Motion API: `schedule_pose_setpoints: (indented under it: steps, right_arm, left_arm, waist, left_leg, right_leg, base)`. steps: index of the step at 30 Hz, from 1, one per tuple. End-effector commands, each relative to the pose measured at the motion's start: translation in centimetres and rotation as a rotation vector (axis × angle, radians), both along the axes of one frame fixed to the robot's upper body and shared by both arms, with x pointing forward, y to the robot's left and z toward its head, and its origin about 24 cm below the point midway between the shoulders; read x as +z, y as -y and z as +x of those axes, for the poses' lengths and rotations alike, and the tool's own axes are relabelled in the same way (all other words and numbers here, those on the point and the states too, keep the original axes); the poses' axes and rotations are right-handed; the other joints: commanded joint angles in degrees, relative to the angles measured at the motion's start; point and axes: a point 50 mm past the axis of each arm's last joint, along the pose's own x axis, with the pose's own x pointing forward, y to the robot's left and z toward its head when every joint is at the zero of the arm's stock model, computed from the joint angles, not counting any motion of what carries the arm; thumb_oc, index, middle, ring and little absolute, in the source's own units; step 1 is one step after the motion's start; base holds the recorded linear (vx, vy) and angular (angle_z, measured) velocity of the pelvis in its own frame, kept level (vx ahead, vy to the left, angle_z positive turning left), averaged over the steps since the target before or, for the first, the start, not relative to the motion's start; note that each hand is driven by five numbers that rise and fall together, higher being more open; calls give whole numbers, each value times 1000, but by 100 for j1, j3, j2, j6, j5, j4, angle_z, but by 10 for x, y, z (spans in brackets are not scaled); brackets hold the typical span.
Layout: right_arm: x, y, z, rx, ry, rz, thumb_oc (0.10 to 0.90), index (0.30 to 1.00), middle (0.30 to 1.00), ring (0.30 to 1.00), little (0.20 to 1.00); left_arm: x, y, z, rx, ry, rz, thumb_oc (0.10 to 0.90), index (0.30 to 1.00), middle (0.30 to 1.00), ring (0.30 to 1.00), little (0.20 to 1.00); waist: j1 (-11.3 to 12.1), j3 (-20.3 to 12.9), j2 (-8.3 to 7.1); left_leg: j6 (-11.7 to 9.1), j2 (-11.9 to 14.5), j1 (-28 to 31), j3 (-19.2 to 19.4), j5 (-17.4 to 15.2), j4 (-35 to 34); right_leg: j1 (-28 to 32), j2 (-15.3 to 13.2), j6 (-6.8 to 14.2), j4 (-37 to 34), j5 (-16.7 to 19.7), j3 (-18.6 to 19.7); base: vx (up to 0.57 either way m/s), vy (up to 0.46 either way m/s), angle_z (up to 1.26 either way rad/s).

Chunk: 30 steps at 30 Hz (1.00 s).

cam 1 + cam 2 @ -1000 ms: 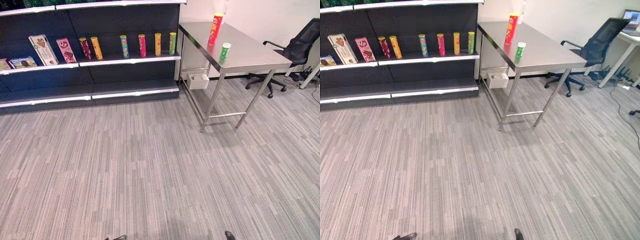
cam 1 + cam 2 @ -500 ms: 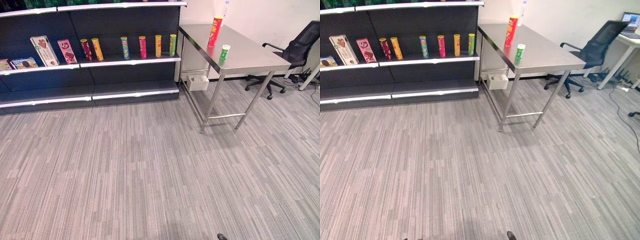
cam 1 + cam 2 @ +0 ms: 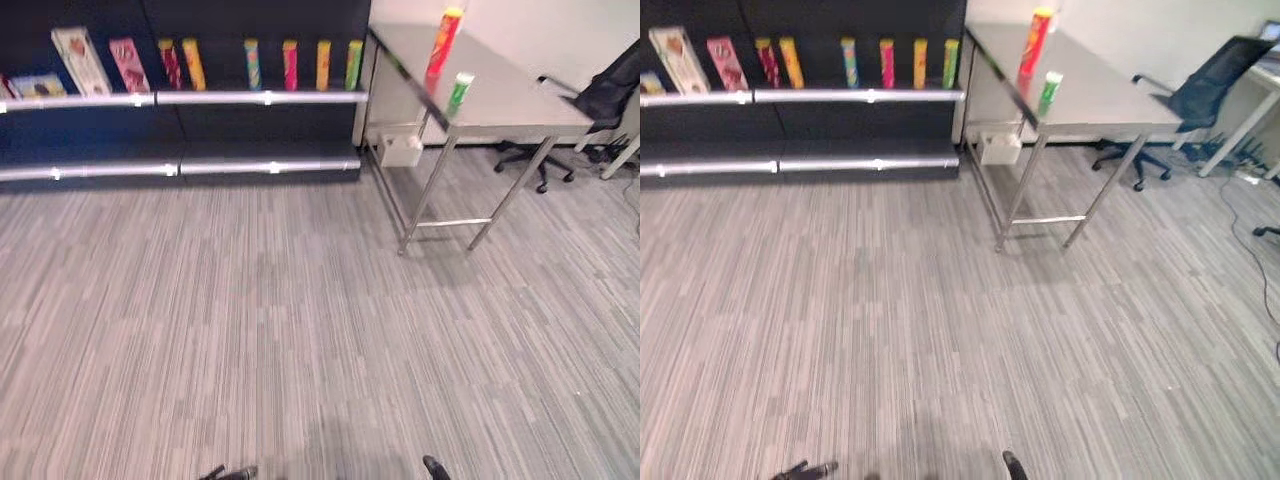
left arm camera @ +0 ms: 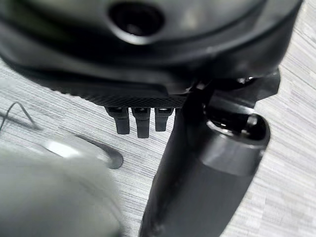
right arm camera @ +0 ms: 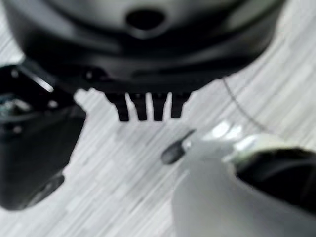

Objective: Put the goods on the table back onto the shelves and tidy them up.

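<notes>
Cans wait on the table (image 3: 520, 95): a tall red can (image 3: 443, 42) and a small green can (image 3: 459, 93), well apart from me. My left robot hand (image 4: 140, 121) and right robot hand (image 5: 145, 106) hang empty, fingers straight, since nothing is reachable yet.

Table (image 3: 520, 100) – steel grey, bearing a red tube (image 3: 444, 42) and green tube (image 3: 460, 93). Shelving (image 3: 200, 150) dark, silver-edged. Carpet (image 3: 300, 330) grey-striped. Chair (image 3: 610, 95) apparently black.

The whole picture has shifted, so the camera has moved: the shelves (image 3: 180, 95) and the table (image 3: 510, 95) now sit higher in the frame, the shelves' top cut off at the upper edge. More floor (image 3: 300, 330) is visible below.
</notes>
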Motion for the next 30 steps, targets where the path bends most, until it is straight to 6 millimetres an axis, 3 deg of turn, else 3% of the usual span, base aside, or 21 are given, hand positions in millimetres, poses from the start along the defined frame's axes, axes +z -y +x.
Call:
schedule_pose_setpoints:
  steps: [1,3,4,5,6,9,12,15,16,18,19,20,21,22,23,24,25,26,27,28,30]
  right_arm:
    - [1,14,-22,56,-70,-39,800,900,900,900,900]
    - [1,15,-23,56,-70,-37,800,900,900,900,900]
    - [1,16,-24,52,-71,-41,800,900,900,900,900]
    - [1,18,-22,40,-65,-47,800,900,900,900,900]
    - [3,24,-18,7,-52,-69,800,900,900,900,900]
    - [3,24,-24,-21,-56,-61,800,900,900,900,900]
    - [1,21,-30,-57,-69,-41,800,900,900,900,900]
    - [-2,8,-33,-17,-75,0,800,900,900,900,900]
    - [-2,8,-33,-17,-76,0,800,900,900,900,900]
    - [-2,4,-30,6,-58,11,800,900,900,900,900]
    - [-2,4,-30,6,-58,11,800,900,900,900,900]
    - [-2,4,-18,39,-19,-5,800,900,900,900,900]
    - [-1,3,-12,59,-5,-8,800,900,900,900,900]
    - [0,2,-4,80,22,-10,800,900,900,900,900]
    - [0,2,-4,80,22,-10,800,900,900,900,900]
    - [2,0,11,106,78,-24,800,900,900,900,900]
    - [3,1,15,114,98,-29,800,900,900,900,900]
    - [3,1,15,115,99,-30,800,900,900,900,900]
    - [4,2,21,126,117,-38,800,900,900,900,900]
    - [5,4,21,144,108,-50,800,900,900,900,900]
    - [5,4,22,155,106,-52,800,900,900,900,900]
  left_arm:
    - [-7,11,-25,-29,-73,-36,800,900,900,900,900]
    - [-7,8,-33,-16,-91,-35,800,900,900,900,900]
    - [-8,7,-42,-9,-112,-33,800,900,900,900,900]
    - [-8,8,-46,-3,-120,-34,800,900,900,900,900]
    - [-9,8,-47,21,-122,-33,800,900,900,900,900]
    - [-9,8,-59,39,-152,-32,800,900,900,900,900]
    - [-9,6,-56,3,-153,-13,800,900,900,900,900]
    - [-7,3,-39,-86,-118,26,800,900,900,900,900]
    - [-7,3,-39,-86,-119,26,800,900,900,900,900]
    - [-4,1,-22,-126,-74,48,800,900,900,900,900]
    - [-4,1,-22,-126,-74,48,800,900,900,900,900]
    - [1,-1,2,-225,-29,88,800,900,900,900,900]
    - [2,-1,7,-252,-21,99,800,900,900,900,900]
    - [3,0,13,-311,-16,114,800,900,900,900,900]
    - [3,0,13,-311,-15,115,800,900,900,900,900]
    - [3,2,15,-363,-26,122,800,900,900,900,900]
    - [3,2,15,-390,-23,128,800,900,900,900,900]
    - [3,3,15,-390,-23,127,800,900,900,900,900]
    - [3,3,16,-414,-27,121,800,900,900,900,900]
    - [4,5,18,-457,-27,127,800,900,900,900,900]
    - [3,8,19,-477,-33,119,800,900,900,900,900]
  waist:
    - [25,-207,86]
    - [86,-211,97]
    - [154,-182,165]
    - [216,-140,230]
    - [347,-15,364]
    - [423,-193,495]
    - [449,-381,468]
    - [400,-603,324]
    - [409,-609,312]
    - [363,-673,263]
    - [372,-674,252]
    - [270,-575,344]
    - [200,-490,396]
    - [196,-415,423]
    - [189,-403,415]
    - [29,-301,532]
    - [-114,-191,626]
    - [-103,-206,639]
    - [-224,-125,667]
    - [-397,-20,626]
    - [-470,-37,569]
  left_leg:
    - [-185,582,-134,-107,631,-1196]
    - [-191,660,-98,-127,736,-1538]
    - [-208,769,-210,-242,961,-1911]
    - [-255,849,-293,-355,1188,-2331]
    - [-433,967,-499,-514,1463,-3266]
    - [-471,1065,-439,-495,1571,-3359]
    - [-375,818,-446,-381,1595,-3035]
    - [-191,479,-286,-122,1424,-3003]
    - [-186,471,-284,-107,1422,-3006]
    - [-17,224,-77,60,1308,-3148]
    - [-12,214,-71,73,1308,-3154]
    - [335,-137,440,179,1071,-3331]
    - [456,-243,660,172,991,-3400]
    - [531,-311,780,243,871,-3425]
    - [536,-325,791,237,870,-3425]
    - [559,-249,1009,215,720,-3425]
    - [546,-146,1154,215,677,-3425]
    - [537,-127,1133,226,680,-3425]
    - [526,-132,1268,175,592,-3425]
    - [491,-154,1506,233,386,-3425]
    - [478,-205,1597,236,279,-3425]
  right_leg:
    - [229,-90,541,220,-367,-72]
    - [244,-113,550,217,-415,-88]
    - [263,-102,556,219,-482,-94]
    - [292,-91,566,225,-551,-94]
    - [478,-164,601,282,-832,14]
    - [852,-304,724,308,-1085,185]
    - [1036,-722,927,299,-1054,236]
    - [809,-1141,1155,618,-654,328]
    - [801,-1156,1160,624,-661,338]
    - [605,-1392,1269,1047,-148,374]
    - [601,-1406,1276,1050,-152,382]
    - [-58,-1720,1189,2453,764,315]
    - [-324,-1861,1101,2905,1224,225]
    - [-476,-2035,1058,3154,1388,-28]
    - [-465,-2049,1064,3163,1380,-33]
    - [-921,-1821,931,3504,904,-227]
    - [-1267,-1356,776,3664,263,-187]
    - [-1297,-1338,762,3667,270,-180]
    - [-1538,-995,764,3554,-44,-143]
    - [-1803,-589,840,2878,-67,-263]
    - [-1965,-464,902,2403,96,-363]
  base:
    - [131,68,18]
    - [132,84,22]
    - [202,148,12]
    - [404,286,6]
    - [453,309,5]
    - [460,299,-15]
    - [455,346,-60]
    - [399,287,-31]
    - [272,200,-13]
    - [264,222,-15]
    - [420,485,2]
    - [385,513,3]
    - [460,633,1]
    - [161,266,-10]
    - [237,257,-10]
    - [242,186,-13]
    - [237,179,-8]
    - [186,77,-4]
    - [300,19,15]
    - [302,26,12]
    - [282,-27,1]
